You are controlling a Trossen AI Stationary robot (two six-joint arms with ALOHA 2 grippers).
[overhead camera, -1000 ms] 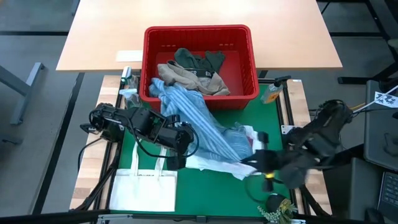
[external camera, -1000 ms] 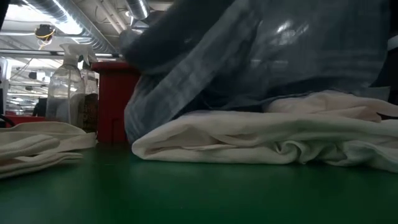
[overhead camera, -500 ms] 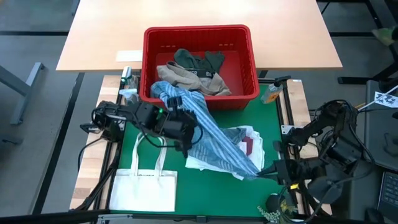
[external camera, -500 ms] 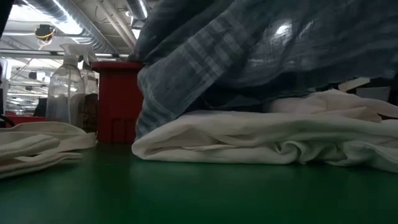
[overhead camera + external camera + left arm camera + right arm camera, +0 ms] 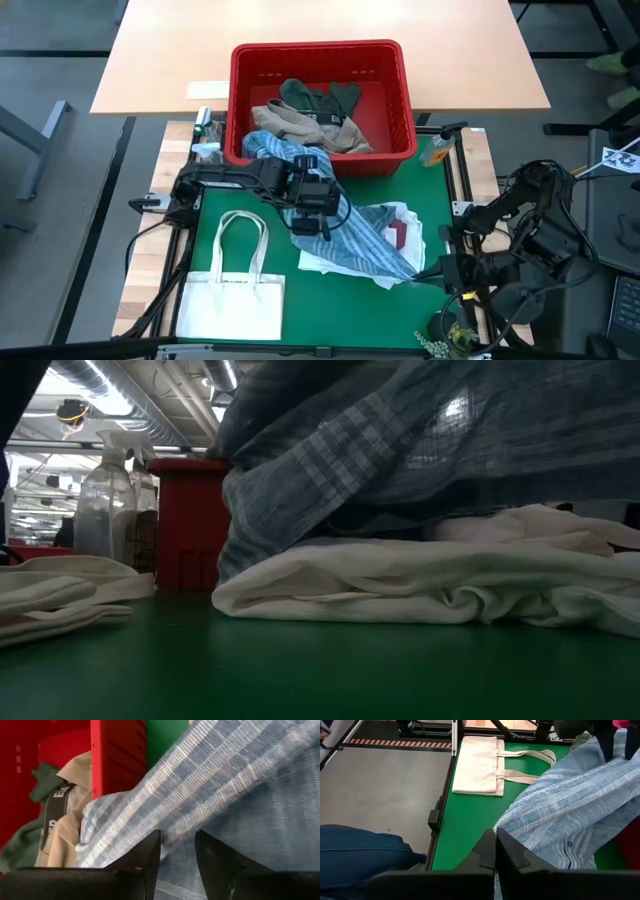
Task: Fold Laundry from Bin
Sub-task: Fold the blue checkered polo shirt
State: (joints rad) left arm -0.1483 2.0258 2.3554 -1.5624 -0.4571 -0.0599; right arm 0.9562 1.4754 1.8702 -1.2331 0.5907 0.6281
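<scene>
The blue-and-white striped shirt [image 5: 350, 235] runs from the red bin's [image 5: 320, 50] near rim [image 5: 262, 148] across the green mat. It lies over a white garment [image 5: 330, 262] and a maroon piece [image 5: 397, 235]. Beige [image 5: 310, 125] and dark green [image 5: 315, 97] garments lie in the bin. My left gripper [image 5: 313, 212] stands open just over the shirt's middle [image 5: 177, 827]; I see no touch. At the near right, my right gripper [image 5: 437, 277] is shut on the shirt's pointed end. My right gripper has the striped shirt's near-right end [image 5: 512, 832] between its shut fingers, which slant down from the table's right. The fingers themselves hide the exact place of contact. The cloth runs from them in a drawn band up to the bin's rim, and its lower part lies on the white garment.
A flat white tote bag [image 5: 230, 305] with handles lies at the near left of the mat. A clear spray bottle [image 5: 105, 500] stands left of the bin. Bare green mat [image 5: 260, 250] shows between tote and shirt. A person's leg in blue cloth [image 5: 360, 847] shows beside the table.
My right gripper went toward the near right corner with the shirt's end, drawing the shirt into a long band from the bin's rim, then kept still. My left gripper swung from beside the shirt toward the table's right and the bin, rolling, and now stands over the shirt.
</scene>
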